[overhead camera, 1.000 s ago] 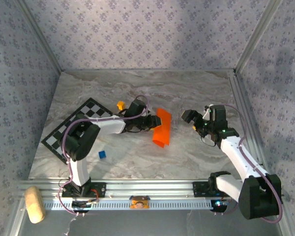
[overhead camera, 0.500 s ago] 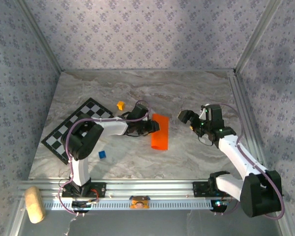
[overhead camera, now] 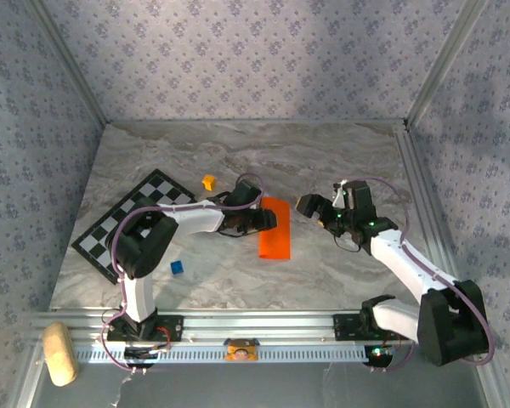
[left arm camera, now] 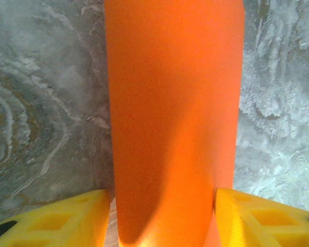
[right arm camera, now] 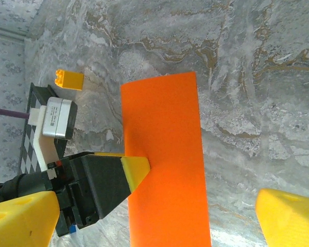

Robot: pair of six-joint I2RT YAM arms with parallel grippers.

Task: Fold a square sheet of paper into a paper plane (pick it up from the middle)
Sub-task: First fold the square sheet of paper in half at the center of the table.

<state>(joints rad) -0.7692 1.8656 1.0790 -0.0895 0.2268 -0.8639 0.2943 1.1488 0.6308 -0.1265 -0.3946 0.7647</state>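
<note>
Nearest the tabletop's [overhead camera: 238,289] near edge, left of centre, sat a small blue cube [overhead camera: 177,267]. At mid-tabletop lay the paper [overhead camera: 276,242], thin, matte and bright orange, doubled into a long rectangle with its long sides running near to far. The left claw [overhead camera: 270,219] met it from the left-edge side. Its hard yellow fingers [left arm camera: 56,218] stood partly apart with the paper between them, and one tip lay over the paper's left margin. Whether they pinched it or merely flanked it I could not tell. The right claw [overhead camera: 310,205] hung wide open and empty just beside the paper's far right corner.

The first lengthwise fold looked made, with the nose folds not yet begun. The next move probably called for the right claw to pin the paper while a far corner was turned in, lightly, since such a sheet would slide on the smooth, grey marbled surface.

Toward the left edge lay a flat black-and-white board [overhead camera: 132,223]. Farther off stood a studded yellow block [overhead camera: 208,182].
</note>
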